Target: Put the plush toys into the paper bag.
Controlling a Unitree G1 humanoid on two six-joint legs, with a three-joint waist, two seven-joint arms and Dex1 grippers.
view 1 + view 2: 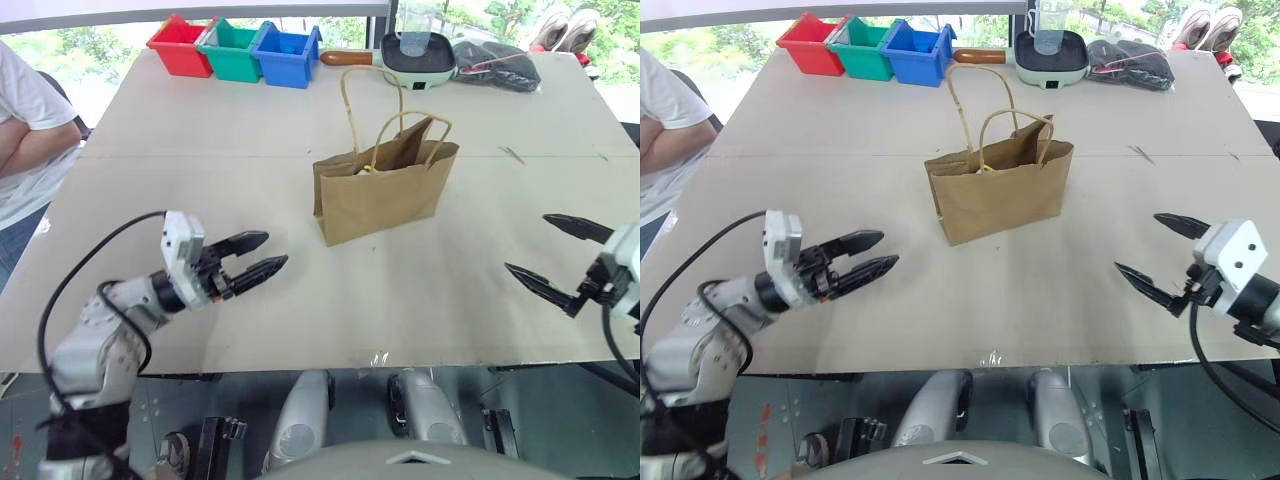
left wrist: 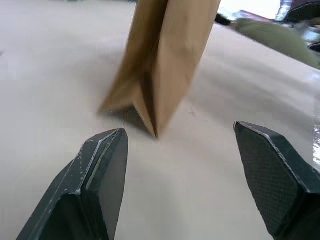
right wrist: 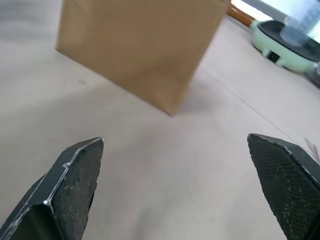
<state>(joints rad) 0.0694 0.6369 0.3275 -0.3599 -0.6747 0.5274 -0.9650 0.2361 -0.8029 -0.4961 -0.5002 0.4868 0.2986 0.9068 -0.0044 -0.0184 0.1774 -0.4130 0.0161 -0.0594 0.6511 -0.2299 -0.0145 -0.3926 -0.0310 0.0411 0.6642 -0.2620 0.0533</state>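
The brown paper bag (image 1: 385,195) stands upright near the middle of the table, mouth open, its two tan cord handles sticking up. The plush toys are out of view; no toy lies on the table around the bag. My left gripper (image 1: 275,250) hovers low over the table to the left of the bag, pointing toward it, open and empty. In the left wrist view the paper bag (image 2: 165,60) shows just ahead of the spread fingers (image 2: 102,170). My right gripper (image 1: 528,243) hangs open and empty to the right of the bag, near the table's right front.
Red (image 1: 180,45), green (image 1: 230,50) and blue (image 1: 287,53) bins line the far left edge. A pale green pan (image 1: 418,58) holding a clear cup and a black bundle (image 1: 495,65) sit at the back. A person in a white shirt (image 1: 25,140) stands at the table's left.
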